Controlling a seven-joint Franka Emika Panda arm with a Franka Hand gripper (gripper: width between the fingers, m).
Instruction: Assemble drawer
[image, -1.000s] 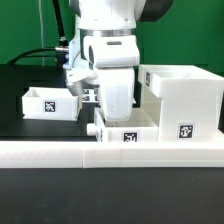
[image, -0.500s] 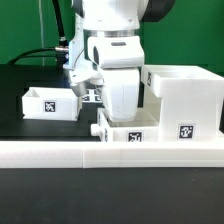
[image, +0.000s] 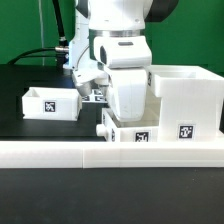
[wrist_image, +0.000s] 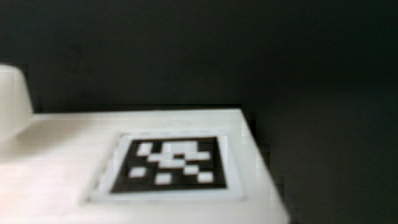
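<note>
- At the exterior view's left, a small open-topped white plastic box (image: 50, 101) with a square tag sits alone on the black table (image: 20, 80), well apart from the other parts. We judge it light, stiff and rather slick, best pinched over one thin wall.
- In the middle, the white two-finger gripper (image: 128, 112) reaches down to a second small white box (image: 125, 134), just behind the long low white rail (image: 60, 155). Its fingers are hidden, so we cannot tell whether they are apart or clamped.
- The wrist view shows no fingers, only a tagged white face (wrist_image: 173, 163).
- At the right, the big boxy white housing (image: 190, 98) stands just beside the second box.
</note>
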